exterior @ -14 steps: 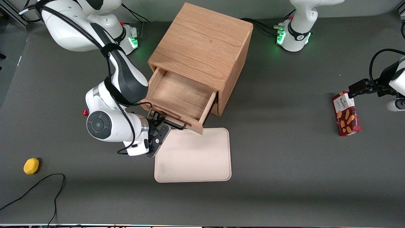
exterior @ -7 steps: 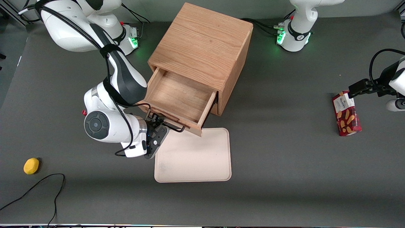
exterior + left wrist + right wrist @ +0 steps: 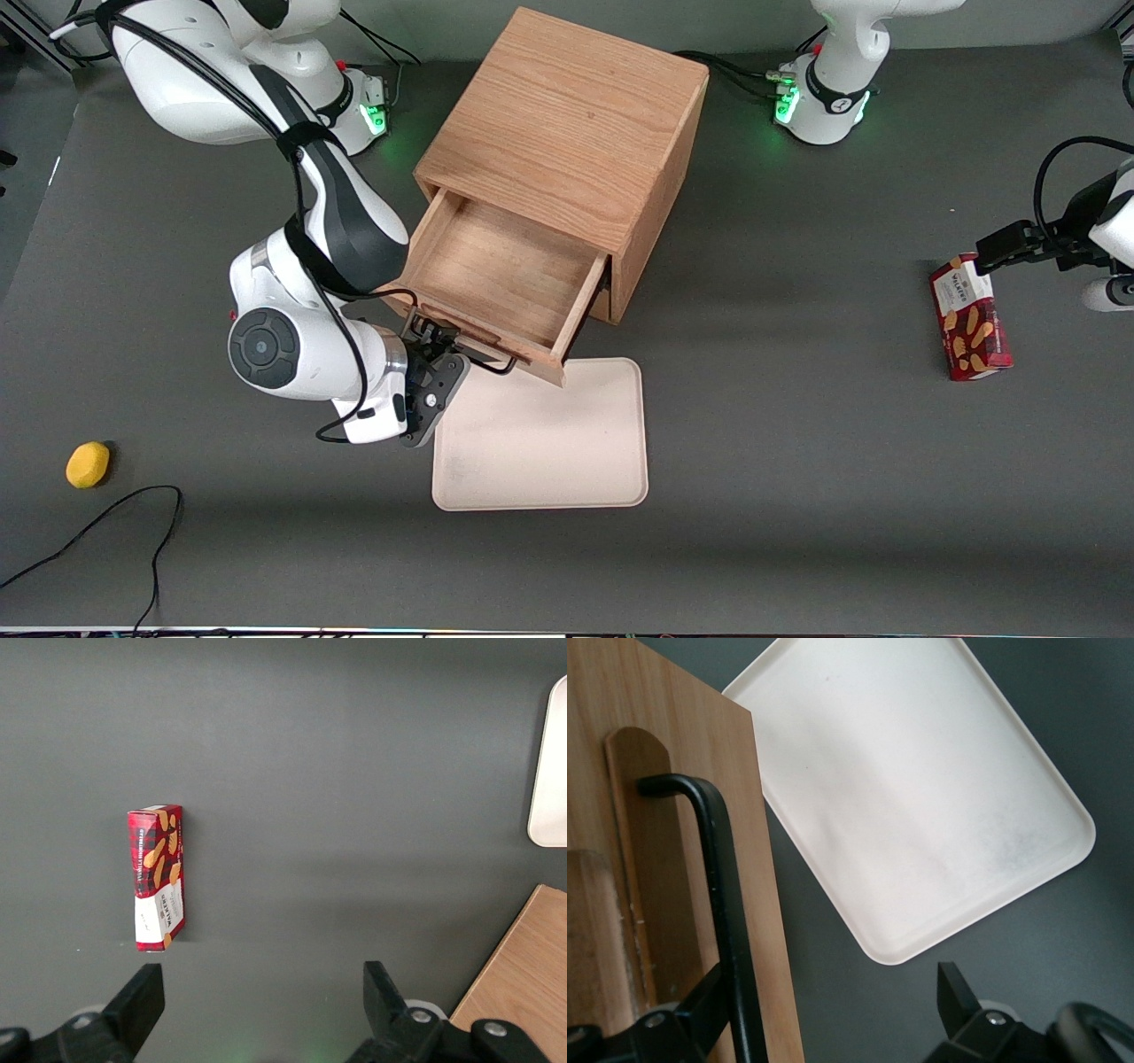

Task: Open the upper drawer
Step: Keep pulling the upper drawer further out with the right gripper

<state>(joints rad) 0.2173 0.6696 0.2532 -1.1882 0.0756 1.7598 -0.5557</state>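
The upper drawer (image 3: 496, 279) stands pulled well out of the wooden cabinet (image 3: 567, 133), its bare oak floor open to view from above. The cabinet sits near the bench (image 3: 797, 532) edge farthest from the front camera, about midway along it, and the drawer's front panel overhangs the corner of a cream tray (image 3: 540, 434) that lies on the bench nearer the camera. The thin black bar handle (image 3: 722, 904) runs along the drawer front. The pincer (image 3: 440, 347) is at that handle; in the right wrist view its two fingers are spread wide, one fingertip (image 3: 709, 1010) just beside the bar and the other (image 3: 954, 992) well apart over the bench by the tray's edge, so nothing is pinched. Toward the working arm's end of the bench, near the camera-side edge, lie a small yellow lemon-like fruit (image 3: 88, 464) and a loose black cable (image 3: 106, 523). Toward the parked arm's end lies a red shortbread box (image 3: 970, 319), flat on the bench
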